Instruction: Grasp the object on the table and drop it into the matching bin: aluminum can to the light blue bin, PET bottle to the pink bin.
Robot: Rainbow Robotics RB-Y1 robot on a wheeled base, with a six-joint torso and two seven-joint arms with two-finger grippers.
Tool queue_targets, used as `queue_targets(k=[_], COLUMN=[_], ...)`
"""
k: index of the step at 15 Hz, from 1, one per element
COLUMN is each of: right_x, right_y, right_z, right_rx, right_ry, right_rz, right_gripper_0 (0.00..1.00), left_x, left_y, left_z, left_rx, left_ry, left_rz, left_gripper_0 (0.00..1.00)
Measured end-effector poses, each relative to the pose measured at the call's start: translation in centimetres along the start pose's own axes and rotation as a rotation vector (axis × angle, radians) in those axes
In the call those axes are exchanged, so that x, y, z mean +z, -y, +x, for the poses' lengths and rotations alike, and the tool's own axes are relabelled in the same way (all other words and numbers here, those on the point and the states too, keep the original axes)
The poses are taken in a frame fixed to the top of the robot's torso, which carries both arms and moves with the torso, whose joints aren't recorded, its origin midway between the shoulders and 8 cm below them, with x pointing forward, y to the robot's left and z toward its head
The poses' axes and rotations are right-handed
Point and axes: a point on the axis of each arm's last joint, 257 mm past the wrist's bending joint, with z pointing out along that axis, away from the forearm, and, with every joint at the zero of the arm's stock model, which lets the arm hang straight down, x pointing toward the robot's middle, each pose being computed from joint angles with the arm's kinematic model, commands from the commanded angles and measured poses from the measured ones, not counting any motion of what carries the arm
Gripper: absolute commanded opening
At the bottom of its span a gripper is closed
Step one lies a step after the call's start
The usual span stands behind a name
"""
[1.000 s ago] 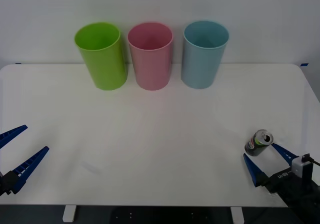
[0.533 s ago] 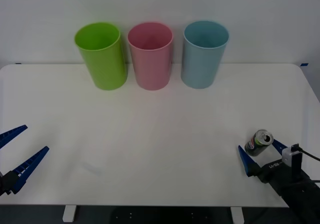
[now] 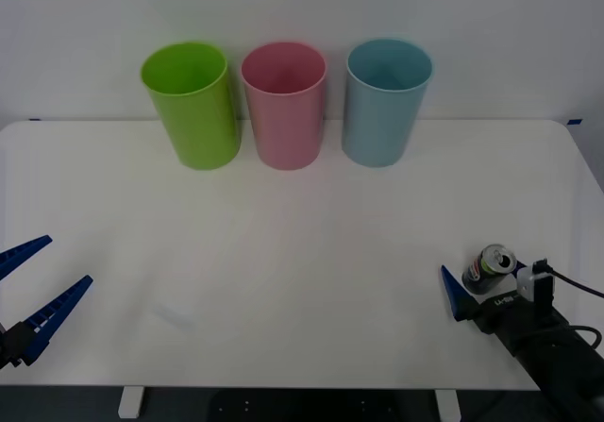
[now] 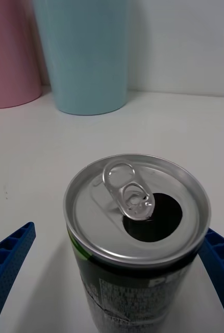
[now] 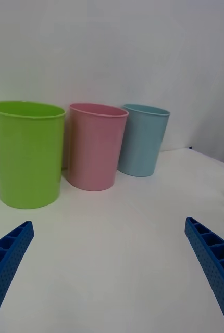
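Observation:
The aluminum can (image 3: pixel 488 269), dark with a silver opened top, stands upright near the front right of the white table (image 3: pixel 302 233). My right gripper (image 3: pixel 485 286) is open, with one blue finger on each side of the can and not pressing on it. In the right wrist view the can (image 4: pixel 138 223) stands between the fingertips (image 4: pixel 13 255) at close range. The light blue bin (image 3: pixel 385 101) stands at the back, right of the pink bin (image 3: pixel 283 106). My left gripper (image 3: pixel 66 261) is open and idle at the front left.
A lime green bin (image 3: pixel 193 106) stands left of the pink one; all three bins line the table's far edge by the wall. The table's right edge and front edge run well away from the can. Bare tabletop lies between the can and the bins.
My right gripper has slid forward and a little left, so its fingers now reach along both sides of the can. The can and the left arm have not moved.

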Motion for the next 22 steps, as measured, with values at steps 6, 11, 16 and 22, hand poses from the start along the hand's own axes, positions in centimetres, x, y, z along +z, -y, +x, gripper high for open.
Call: queue_targets(k=[6,11,16,22], right_x=[0.1,0.2,0.3,1.0], right_y=[-0.1,-0.1,-0.4,-0.8], right_z=[0.0,-0.1,-0.8,-4.2], right_rx=[-0.01,-0.013,0.008,0.077], right_ry=[-0.002,0.002,0.025,0.085], right_rz=[0.0,-0.002,-0.016,-0.044], right_gripper_0=[0.0,0.0,0.0,0.0], left_x=[0.0,0.0,0.0,0.0], left_y=[0.0,0.0,0.0,0.0], left_z=[0.0,0.0,0.0,0.0], left_rx=[0.0,0.0,0.0,0.0], left_ry=[0.0,0.0,0.0,0.0], left_rz=[0.0,0.0,0.0,0.0], left_gripper_0=[1.0,1.0,1.0,1.0])
